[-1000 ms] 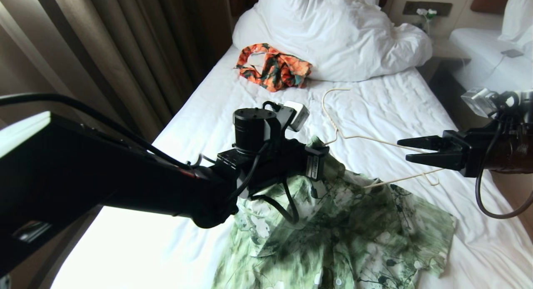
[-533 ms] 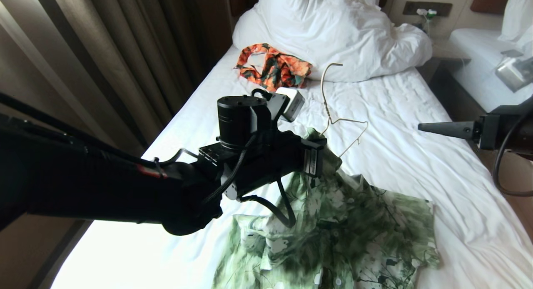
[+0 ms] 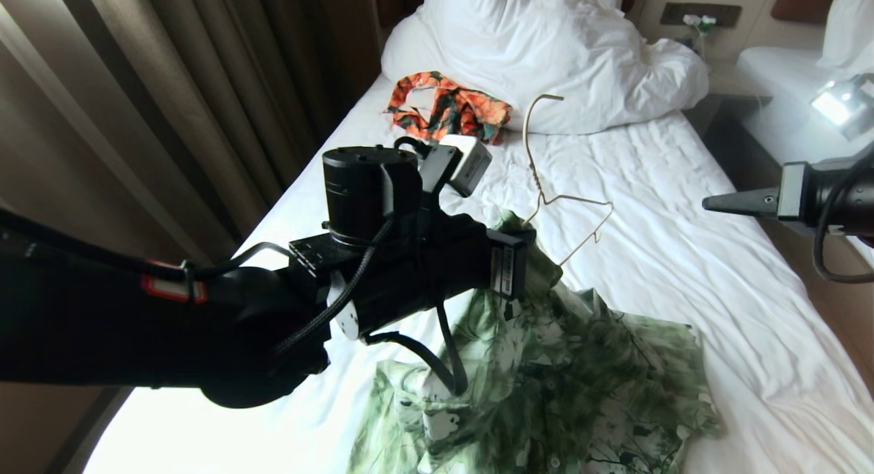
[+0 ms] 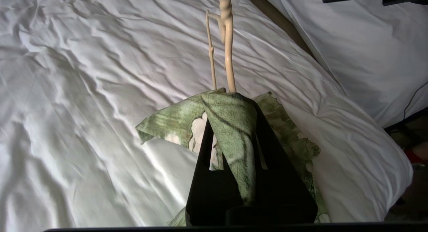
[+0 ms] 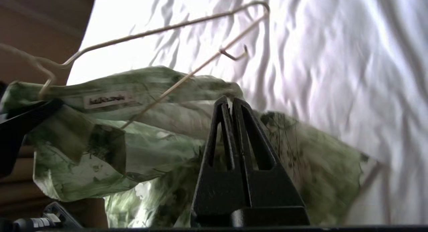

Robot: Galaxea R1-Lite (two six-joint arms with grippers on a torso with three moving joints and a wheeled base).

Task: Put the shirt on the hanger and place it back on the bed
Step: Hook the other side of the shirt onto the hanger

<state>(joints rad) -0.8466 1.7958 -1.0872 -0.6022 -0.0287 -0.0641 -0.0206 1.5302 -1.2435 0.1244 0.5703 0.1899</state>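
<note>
left tool (image 3: 524, 245) is up off the bed (image 3: 683, 269), pinched tight on a fold of the shirt (image 3: 567, 371) at the collar end — in the left wrist view the green cloth is draped right over its pressed-together tips, and the twisted neck of the hanger (image 3: 570, 218) rises straight out of that same bunch. whether the wire itself is caught in the pinch, i can't tell.

the shirt hangs from that grip like a tent, collar end lifted and pointing toward the headboard end, the hem end slumped on the sheet near the foot of the bed, nearer the right edge than the left. only one shoulder of the hanger looks to be inside the cloth; the other shoulder juts out bare toward the right edge of the bed. the hanger stands near upright, hook at the top curling toward the pillows, its wide bar running roughly across the bed, left edge to right.

right tool (image 3: 713, 203) — tips pressed together on nothing — hovers out over the right edge of the bed, well apart from the wire, pointing inward across the bed.

so here's the hinge of it: the bare shoulder sticks out toward the right tool, which makes that the nearer arm for it. my read, the loose half of the shirt has to come across and over that free shoulder.
</note>
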